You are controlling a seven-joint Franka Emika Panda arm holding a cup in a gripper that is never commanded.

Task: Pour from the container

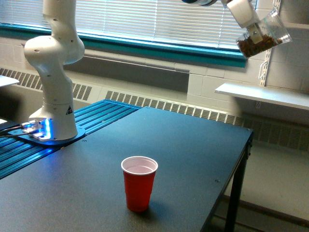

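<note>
- At the exterior view's left, white arm base [53, 104] bolted on the dark table [193, 159].
- Near the front edge, upright red cup [139, 182] (white inside).
- High at upper right, clear cup [264, 38] clamped in the gripper [252, 30], fingers closed on its wall.
- Tilted, mouth up-right, brown bits pooled at lower-left.
- Wrist cut off by the top edge.

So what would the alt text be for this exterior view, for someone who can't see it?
A white robot arm's gripper holds a tilted clear plastic cup of brown bits high at the exterior view's upper right. A red cup stands upright and apart on the dark table below, well to the left of the held cup, and looks empty.
</note>
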